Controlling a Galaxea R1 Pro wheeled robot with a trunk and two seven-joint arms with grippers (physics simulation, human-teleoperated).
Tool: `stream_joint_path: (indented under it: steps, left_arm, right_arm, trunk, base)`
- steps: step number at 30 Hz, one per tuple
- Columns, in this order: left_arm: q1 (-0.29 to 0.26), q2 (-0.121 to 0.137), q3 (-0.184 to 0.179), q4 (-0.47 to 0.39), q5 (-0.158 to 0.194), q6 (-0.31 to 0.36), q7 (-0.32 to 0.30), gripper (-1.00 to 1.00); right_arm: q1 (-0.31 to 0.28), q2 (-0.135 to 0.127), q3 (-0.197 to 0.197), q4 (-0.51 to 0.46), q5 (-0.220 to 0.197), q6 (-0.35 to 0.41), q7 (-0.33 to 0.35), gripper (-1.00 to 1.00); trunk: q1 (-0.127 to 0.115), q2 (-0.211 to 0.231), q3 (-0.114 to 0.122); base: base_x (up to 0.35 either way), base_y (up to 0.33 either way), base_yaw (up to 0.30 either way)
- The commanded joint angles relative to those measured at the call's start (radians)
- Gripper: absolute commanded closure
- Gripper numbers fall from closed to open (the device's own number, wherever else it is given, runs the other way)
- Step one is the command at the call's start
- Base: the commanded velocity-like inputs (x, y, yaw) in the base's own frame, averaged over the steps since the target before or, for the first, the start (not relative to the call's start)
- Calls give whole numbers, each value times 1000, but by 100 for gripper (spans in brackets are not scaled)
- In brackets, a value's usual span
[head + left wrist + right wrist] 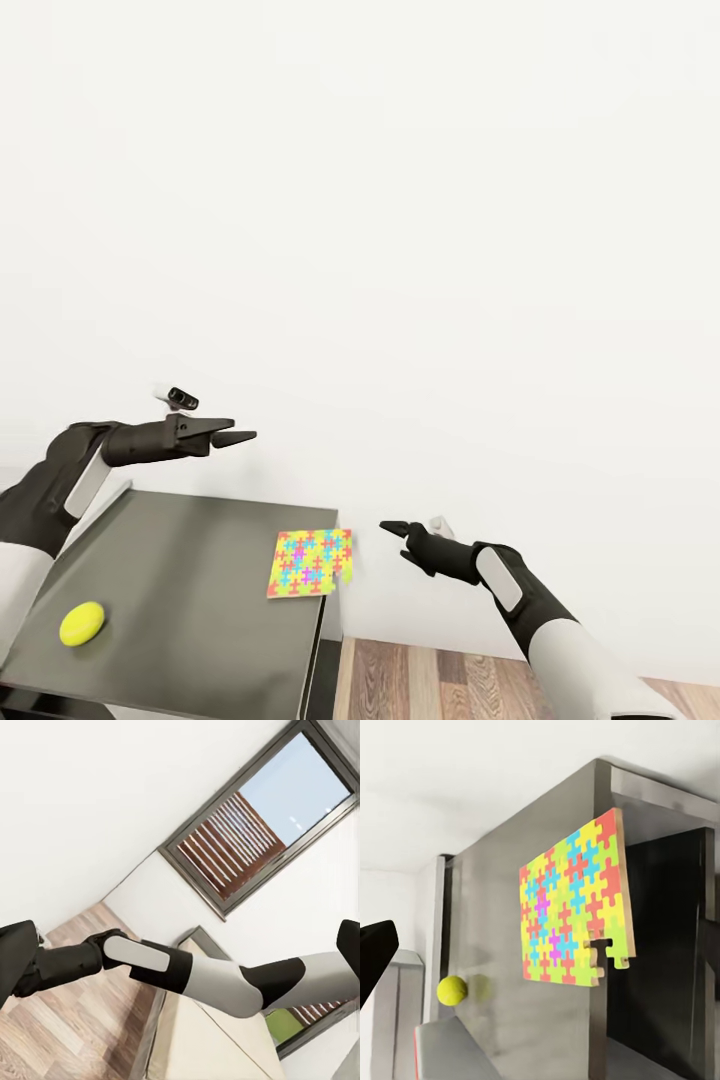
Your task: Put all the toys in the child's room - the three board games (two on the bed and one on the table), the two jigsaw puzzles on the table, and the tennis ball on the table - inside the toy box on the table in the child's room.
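hanging above the dark grey counter [190, 590], the left pincer [235, 432] stands wide open and empty; the right pincer [392, 527] is beside the bright multicoloured jigsaw sheet [310, 563], its opening unclear. the small yellow-green tennis ball [82, 623] lies near-left. right wrist view: the puzzle overhangs the edge; a nudge could drop it. no writing readable.

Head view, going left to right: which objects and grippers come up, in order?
tennis ball → left gripper → jigsaw puzzle, hanging over the table corner → right gripper.
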Motion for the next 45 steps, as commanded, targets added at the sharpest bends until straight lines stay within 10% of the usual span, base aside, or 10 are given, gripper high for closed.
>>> stream_joint_path:
  steps: [1,9,18,45]
  left_arm:
    - [-1,-8,-2,0,0,11,-5,-100]
    - [-2,-63,-4,-4,-3,11,40,-100]
    - [-3,-142,-9,-11,-6,11,250,-100]
    - [-3,-138,-82,-223,0,11,306,-100]
  right_arm:
    - [-1,0,-1,-1,-4,6,1,-100]
    - [-1,-1,0,-2,-3,4,3,-100]
    - [-1,-1,2,-2,-3,3,2,-100]
    - [-1,1,3,-2,-3,0,-6,-100]
  trunk:
    - [4,-8,-5]
    - [35,-64,-30]
    - [69,-127,-58]
    - [173,-316,-142]
  base:
    - [0,0,0]
    - [0,0,0]
    - [0,0,0]
    - [0,0,0]
